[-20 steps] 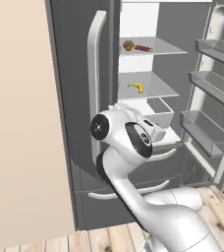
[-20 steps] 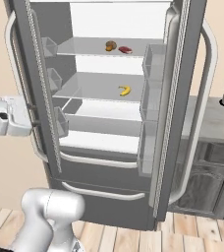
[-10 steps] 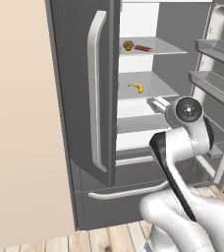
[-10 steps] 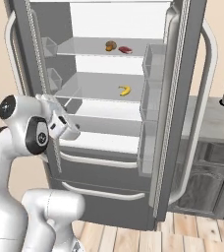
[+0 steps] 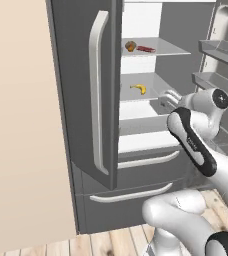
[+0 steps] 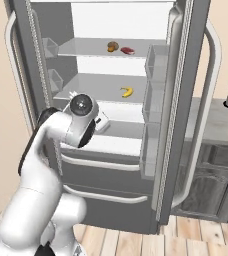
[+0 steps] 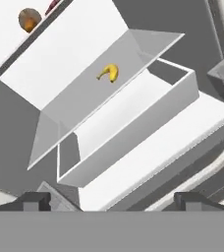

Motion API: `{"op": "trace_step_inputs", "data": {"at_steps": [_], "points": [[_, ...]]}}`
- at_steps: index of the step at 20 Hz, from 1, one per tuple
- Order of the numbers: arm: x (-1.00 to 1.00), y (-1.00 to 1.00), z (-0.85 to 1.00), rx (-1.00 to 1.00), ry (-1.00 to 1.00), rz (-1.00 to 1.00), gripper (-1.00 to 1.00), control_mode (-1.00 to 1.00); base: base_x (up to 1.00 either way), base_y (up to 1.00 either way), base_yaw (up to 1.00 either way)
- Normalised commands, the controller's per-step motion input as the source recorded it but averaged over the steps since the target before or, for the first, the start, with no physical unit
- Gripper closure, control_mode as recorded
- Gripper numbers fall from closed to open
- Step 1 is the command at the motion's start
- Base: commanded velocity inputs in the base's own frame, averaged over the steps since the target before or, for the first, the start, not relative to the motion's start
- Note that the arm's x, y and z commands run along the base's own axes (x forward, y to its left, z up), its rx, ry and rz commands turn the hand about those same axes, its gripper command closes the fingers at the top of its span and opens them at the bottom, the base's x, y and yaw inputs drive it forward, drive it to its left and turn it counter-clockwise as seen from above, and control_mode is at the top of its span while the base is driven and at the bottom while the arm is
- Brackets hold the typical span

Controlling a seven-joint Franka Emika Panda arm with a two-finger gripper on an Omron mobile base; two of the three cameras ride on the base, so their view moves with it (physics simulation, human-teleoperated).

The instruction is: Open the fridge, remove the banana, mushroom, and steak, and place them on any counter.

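banana [image 7: 109, 73] (small, curved), yellow, dark tips

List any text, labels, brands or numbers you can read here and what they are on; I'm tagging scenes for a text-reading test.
None: no text, label, brand or number can be read on the fridge, its shelves, the banana, the mushroom, the steak or the counter.

A: The fridge [image 5: 81, 100] doors look like matt dark grey metal, its handles pale and smooth.

B: Inside, glossy white plastic walls; shelves look like clear glass. The floor [image 6: 196, 235] is pale wood planks, the counter [image 6: 221, 125] marbled stone.
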Motion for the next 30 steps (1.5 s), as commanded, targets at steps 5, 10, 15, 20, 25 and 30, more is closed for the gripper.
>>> {"op": "trace_step_inputs", "data": {"at_steps": [5, 10, 15, 20, 25, 30], "points": [[0.95, 0.41, 0.02, 0.06, -0.01, 0.19, -1.0, -1.0, 0.0, 0.0, 0.0], [0.79, 0.35, 0.01, 0.12, 0.0, 0.34, -1.0, -1.0, 0.0, 0.0, 0.0], [0.58, 0.2, 0.0, 0.09, -0.03, 0.3, -1.0, -1.0, 0.0, 0.0, 0.0], [0.33, 0.5, -0.03, 0.0, -0.14, 0.22, -1.0, -1.0, 0.0, 0.0, 0.0], [0.04, 0.64, 0.0, 0.0, -0.21, 0.21, -1.0, -1.0, 0.0, 0.0, 0.0], [0.0, 0.63, 0.0, 0.0, -0.2, 0.2, -1.0, -1.0, 0.0, 0.0, 0.0]]}}
